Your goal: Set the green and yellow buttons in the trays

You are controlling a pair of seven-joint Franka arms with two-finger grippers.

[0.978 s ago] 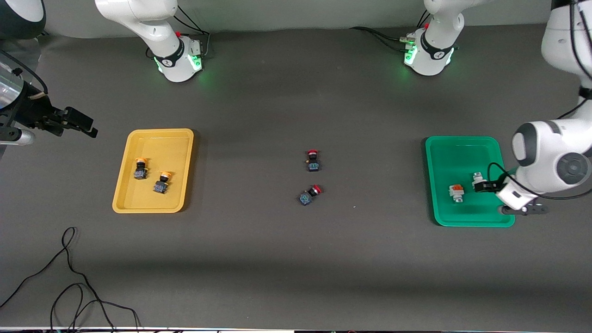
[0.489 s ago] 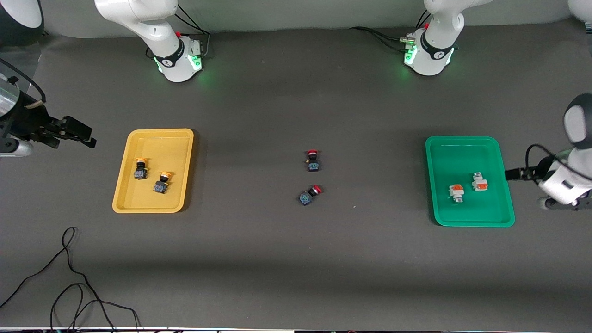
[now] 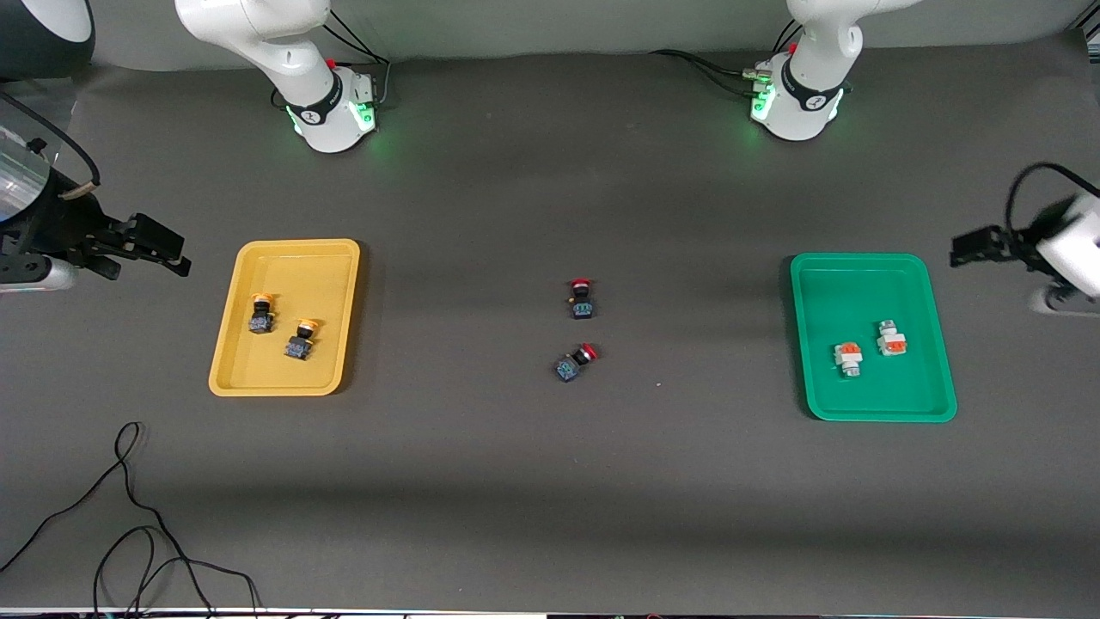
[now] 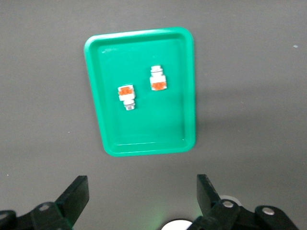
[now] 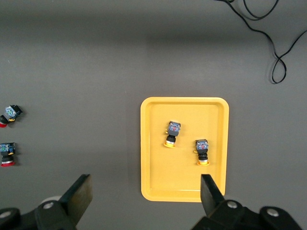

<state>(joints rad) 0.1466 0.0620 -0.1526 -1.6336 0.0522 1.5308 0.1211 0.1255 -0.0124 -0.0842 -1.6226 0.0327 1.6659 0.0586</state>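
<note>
The mustard yellow tray [image 3: 292, 266] holds two yellow-capped buttons [image 3: 261, 313] [image 3: 301, 338]. The green tray [image 3: 859, 284] holds two white buttons with orange blocks [image 3: 848, 358] [image 3: 891, 339]. My left gripper [image 3: 961, 250] is open and empty, raised beside the green tray toward the left arm's end of the table. Its wrist view shows the green tray [image 4: 144, 129] and both white buttons [image 4: 126, 97] [image 4: 157, 80] past the open left gripper [image 4: 141, 196]. My right gripper [image 3: 172, 249] is open and empty, raised beside the yellow tray [image 5: 182, 177], whose buttons [image 5: 172, 133] [image 5: 202, 151] show past the right gripper [image 5: 146, 196].
Two red-capped switches [image 3: 582, 299] [image 3: 575, 362] lie mid-table between the trays; they also show in the right wrist view [image 5: 9, 115] [image 5: 7, 153]. A loose black cable [image 3: 129, 516] lies near the front camera at the right arm's end.
My left gripper has let go of a white button in the green tray and drawn back off the tray toward the left arm's end. The right gripper has shifted only slightly.
</note>
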